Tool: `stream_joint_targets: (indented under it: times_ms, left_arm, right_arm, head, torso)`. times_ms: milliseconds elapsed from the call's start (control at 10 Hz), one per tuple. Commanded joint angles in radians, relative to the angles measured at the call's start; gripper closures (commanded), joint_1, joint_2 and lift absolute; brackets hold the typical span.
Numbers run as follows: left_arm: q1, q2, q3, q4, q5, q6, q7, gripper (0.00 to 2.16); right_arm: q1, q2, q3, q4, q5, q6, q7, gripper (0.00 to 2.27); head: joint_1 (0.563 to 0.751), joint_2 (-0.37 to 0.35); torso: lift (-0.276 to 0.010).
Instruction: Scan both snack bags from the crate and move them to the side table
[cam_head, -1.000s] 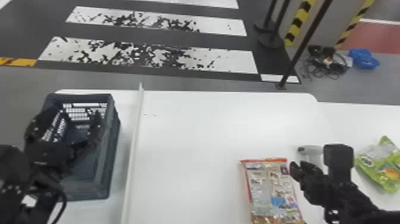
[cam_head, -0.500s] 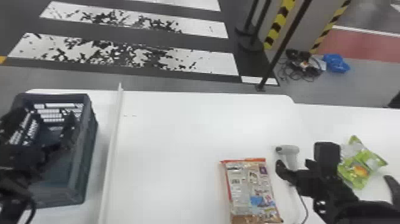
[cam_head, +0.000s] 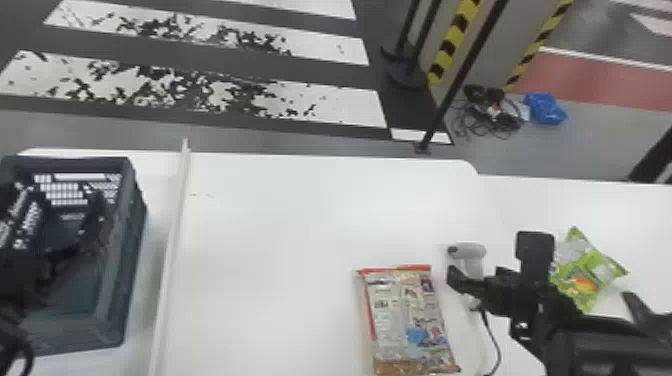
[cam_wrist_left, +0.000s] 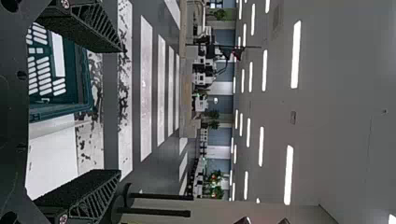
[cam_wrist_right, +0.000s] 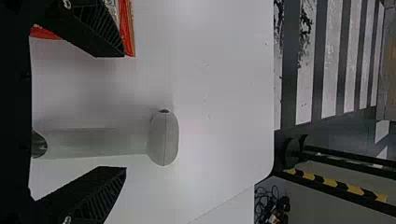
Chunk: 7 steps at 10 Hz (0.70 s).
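Over the R part of the white table (cam_head: 280, 225), R gripper (cam_head: 482, 280) reaches in from bottom R, wrist cam angled down & fwd. Fingers are wide apart, nothing held. In R wrist view, gray scanner (cam_wrist_right: 163, 137) shows in the gap btwn fingers, past the tips; can't tell exact height over it.

Red-edged snack bag (cam_head: 410, 320) lies flat on white table, just to L of R gripper & scanner, long side running away from robot. In R wrist view its corner is partly hidden behind one finger; no grip on it. Green snack bag (cam_head: 582, 280) is on side table (cam_head: 590, 200), to R of R gripper's fingers, partly hidden by R arm.

Far L, L gripper (cam_head: 60, 192) shows against dark crate (cam_head: 115, 280) in head view, pointing fwd, roughly level per its wrist cam. Fingers spread, empty. Crate's on L side of white table, beyond thin divider (cam_head: 170, 250) from the red-edged bag.
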Motion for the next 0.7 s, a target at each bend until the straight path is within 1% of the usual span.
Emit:
stream_joint_targets:
  times_ms: [0, 600]
  left_arm:
    - [0.001, 0.000, 0.001, 0.000, -0.002, 0.000, 0.000, 0.07]
    - [0.004, 0.001, -0.002, -0.005, -0.009, 0.006, 0.000, 0.07]
  right_arm:
    - [-0.037, -0.022, 0.002, 0.061, 0.003, -0.002, 0.005, 0.06]
    - [-0.129, -0.060, 0.002, 0.251, 0.003, -0.015, 0.108, 0.07]
  head:
    - [0.695, -0.238]
    - [0.695, -0.268]
  torso:
    - [-0.029]
    - [-0.029]
